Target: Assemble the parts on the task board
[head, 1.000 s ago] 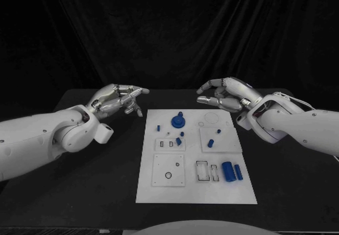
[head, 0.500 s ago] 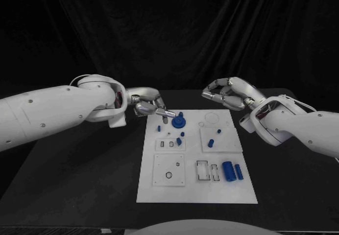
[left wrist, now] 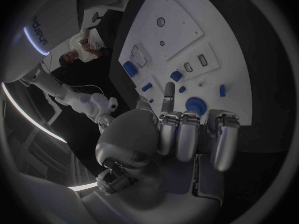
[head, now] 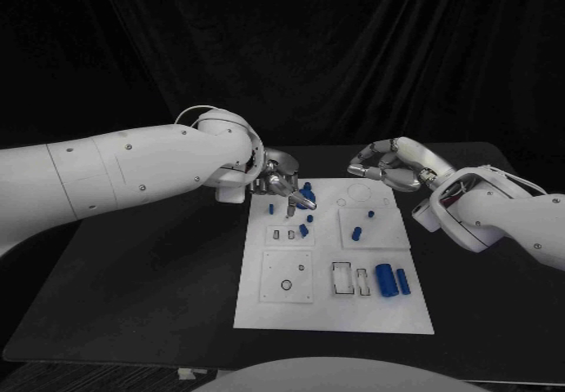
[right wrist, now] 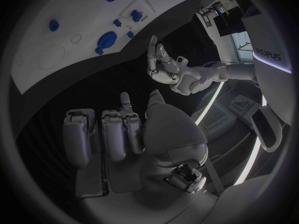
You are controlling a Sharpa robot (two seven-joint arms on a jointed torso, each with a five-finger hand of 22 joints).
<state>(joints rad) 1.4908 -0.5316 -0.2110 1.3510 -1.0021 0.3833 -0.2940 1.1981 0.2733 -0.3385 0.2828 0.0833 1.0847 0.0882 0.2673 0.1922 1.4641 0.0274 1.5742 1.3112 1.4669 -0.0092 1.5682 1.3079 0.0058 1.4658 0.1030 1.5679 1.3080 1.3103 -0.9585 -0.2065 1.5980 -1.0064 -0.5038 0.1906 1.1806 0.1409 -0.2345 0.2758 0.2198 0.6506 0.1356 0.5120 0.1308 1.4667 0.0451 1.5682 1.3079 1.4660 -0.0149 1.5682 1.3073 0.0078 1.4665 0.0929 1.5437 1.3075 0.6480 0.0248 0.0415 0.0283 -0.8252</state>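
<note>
White rectangular task board, mid black table; small blue plastic parts scattered on it, round blue knob-shaped part at far edge. Left hand: fingers curled, one extended, hovering well above knob, holding nothing. Right hand: curled, empty, beyond board. Risk: extended finger nudging neighbouring parts askew.

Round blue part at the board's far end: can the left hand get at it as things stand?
Probably yes. The left hand hovers well above the round blue part, holding nothing, with nothing between them.
</note>
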